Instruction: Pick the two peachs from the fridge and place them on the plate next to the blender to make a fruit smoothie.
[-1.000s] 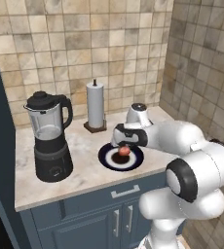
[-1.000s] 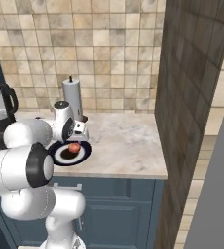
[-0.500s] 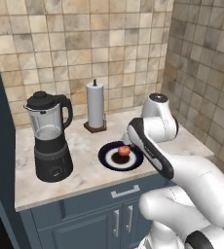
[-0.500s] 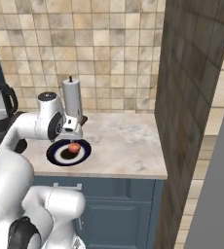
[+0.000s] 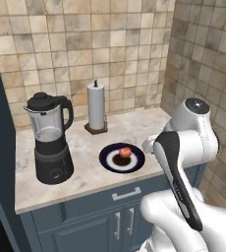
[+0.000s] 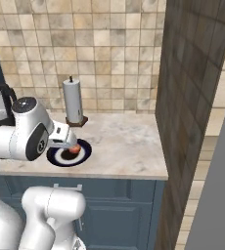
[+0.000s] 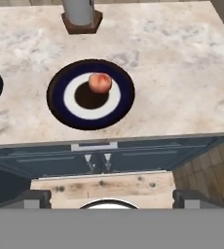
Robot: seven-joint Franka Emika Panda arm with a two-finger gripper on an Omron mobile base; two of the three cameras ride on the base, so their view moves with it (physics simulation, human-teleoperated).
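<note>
Change since earlier frames: arm pulled back from over the plate toward the bench's front edge and raised; a second ago the hand was low over the plate, now it sits off the plate's side. Peach and plate unmoved; blender and towel roll unmoved.

Bench [image 5: 90, 170]: pale marbled top over dark blue cabinets, tiled wall behind.

Arm: white, folded high in front of the bench; in the left base view its elbow stands right of the plate, in the right base view left of it.

Blender [image 5: 50, 139]: upright at the bench's left end, black base, clear jar, lid on, handle toward the roll. Well apart from the plate.

Towel roll [image 5: 96, 107]: upright on a dark stand at the back of the bench, behind the plate.

Plate [image 5: 110, 161] [image 6: 82, 154] [image 7: 60, 104]: flat on the bench between blender and arm, near the front edge. Round, so no long axis.

Peach [image 5: 125, 152] [image 6: 74, 149] [image 7: 100, 82]: one, red-orange, resting on the plate, slightly off centre toward the back. Near round; no heading or long axis can be told.

Gripper [image 7: 108, 198]: two dark tips at the bottom of the hand view, set wide apart, nothing between them; it touches nothing. It looks down from off the bench front, with cabinet doors below and the plate ahead.
</note>
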